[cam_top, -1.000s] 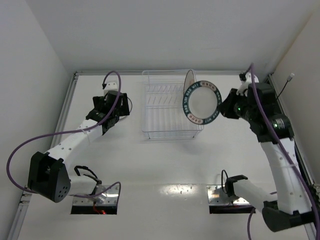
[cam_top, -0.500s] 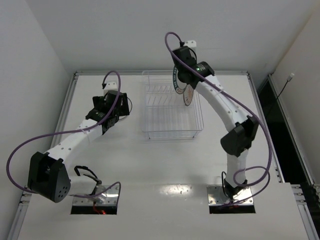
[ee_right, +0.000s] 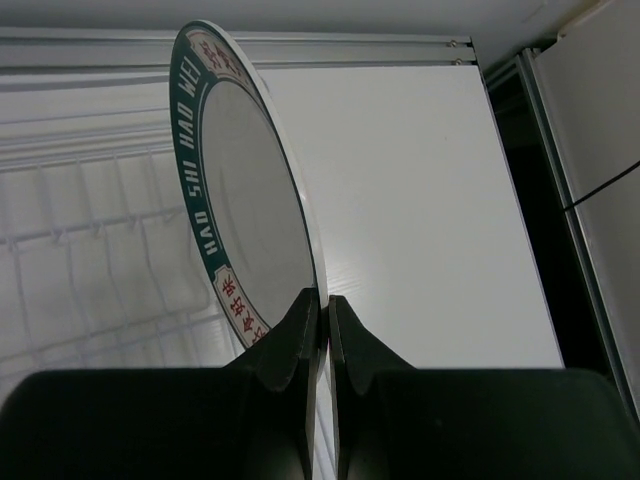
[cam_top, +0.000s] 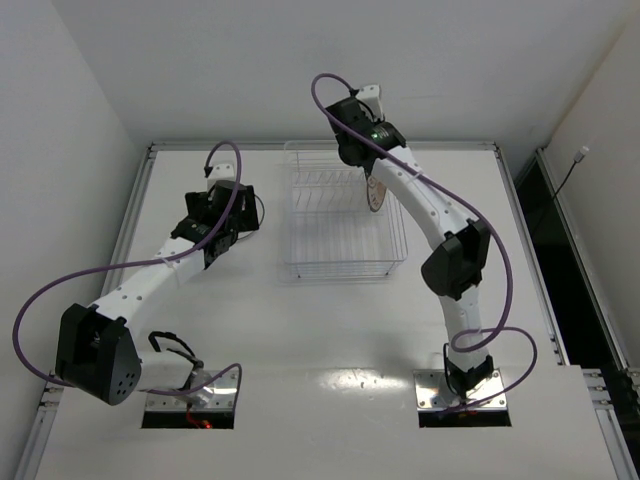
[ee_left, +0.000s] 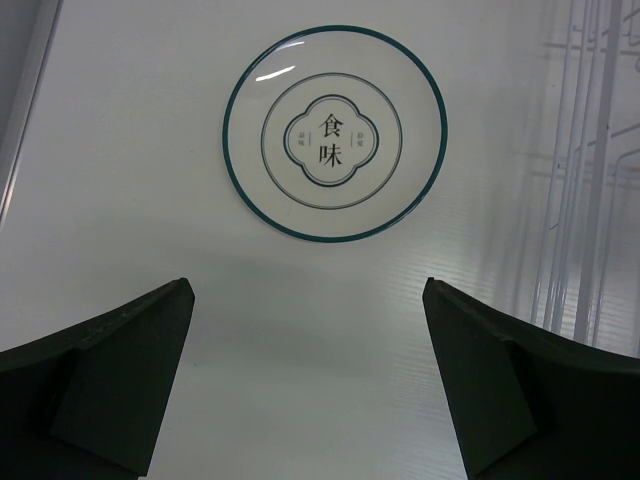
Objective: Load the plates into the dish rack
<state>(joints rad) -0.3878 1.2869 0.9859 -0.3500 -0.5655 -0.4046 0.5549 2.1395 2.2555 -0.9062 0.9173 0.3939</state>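
The teal-rimmed plate (ee_right: 250,200) is gripped on edge by the right pincer (ee_right: 322,305), apparently above the far slots of the dish rack (cam_top: 345,270); the left pincer (ee_left: 308,288) is released.

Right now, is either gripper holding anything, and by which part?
Right gripper pinches the teal-rimmed plate by its rim, plate held on edge. Left gripper is open, empty.

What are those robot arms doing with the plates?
They are loading plates into the dish rack. The right gripper pinches the teal-rimmed plate by its rim, holding it on edge over the rack. The left gripper hangs open above a ringed plate lying flat on the table, not touching it.
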